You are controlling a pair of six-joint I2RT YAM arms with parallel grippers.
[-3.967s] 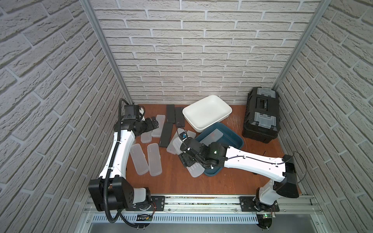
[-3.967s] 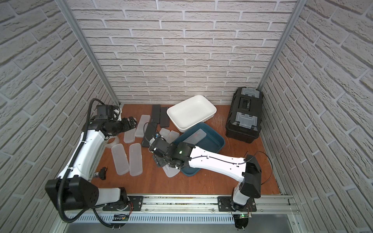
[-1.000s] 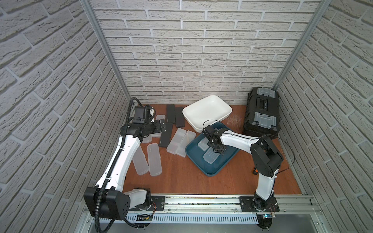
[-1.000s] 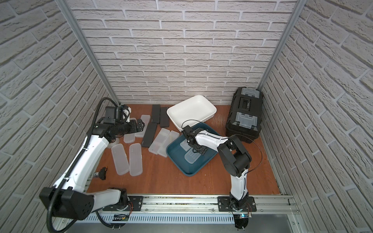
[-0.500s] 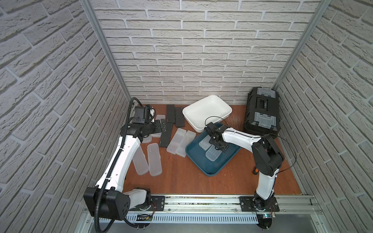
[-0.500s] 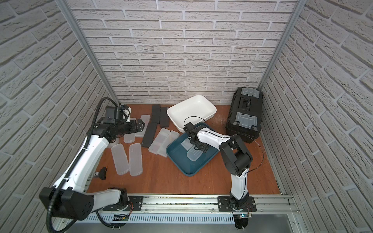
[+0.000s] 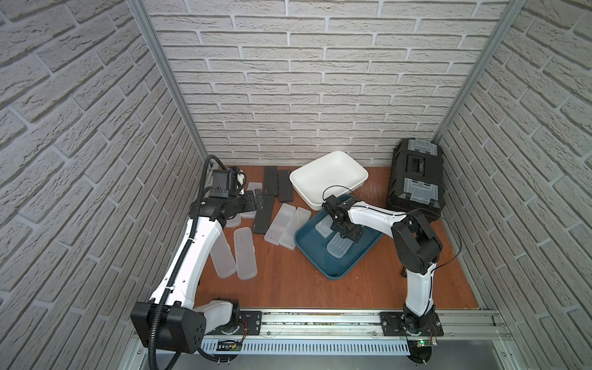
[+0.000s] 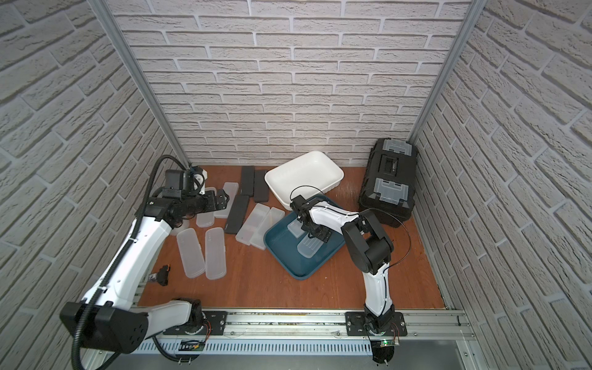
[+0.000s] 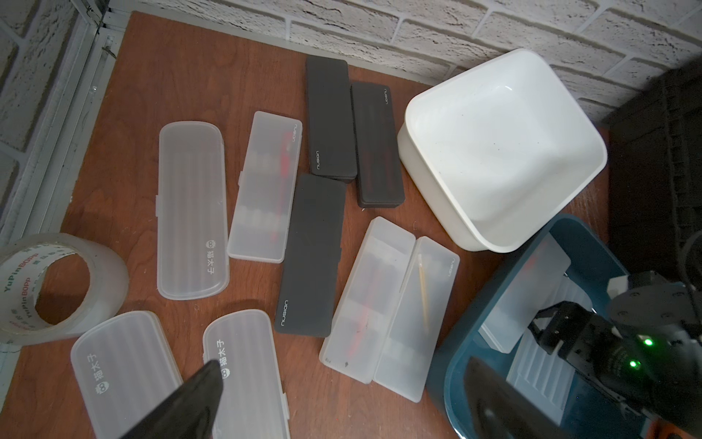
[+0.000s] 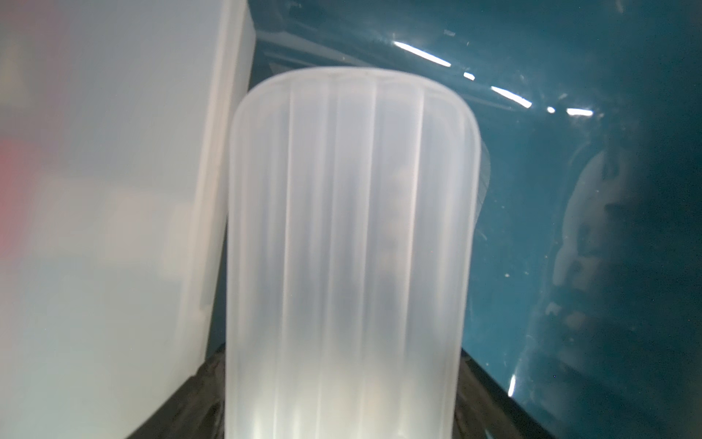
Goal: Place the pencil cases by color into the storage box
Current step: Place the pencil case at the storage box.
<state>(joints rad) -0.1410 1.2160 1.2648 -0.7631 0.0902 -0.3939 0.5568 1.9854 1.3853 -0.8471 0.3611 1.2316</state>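
Two storage boxes stand on the table: a dark blue tray (image 7: 333,269) and, behind it, a white tub (image 7: 330,179). My right gripper (image 7: 350,235) is low inside the blue tray. Its fingers sit against both long edges of a ribbed frosted pencil case (image 10: 349,228) that lies on the tray floor (image 7: 338,248). A second frosted case (image 7: 323,227) lies beside it in the tray. My left gripper (image 7: 258,198) hovers open above the loose cases at the back left. Three black cases (image 9: 328,118) (image 9: 378,146) (image 9: 311,258) and several frosted ones (image 9: 192,213) lie on the table.
A black toolbox (image 7: 416,179) stands at the back right against the wall. A clear tape roll (image 9: 57,285) sits by the left wall. Two frosted cases (image 7: 286,227) lie side by side against the blue tray's left rim. Two more (image 7: 245,253) lie near the left arm.
Over four seconds my right arm carried the frosted case from the table into the blue tray and laid it down. In the last second it barely moved. The left arm shifted slightly right.
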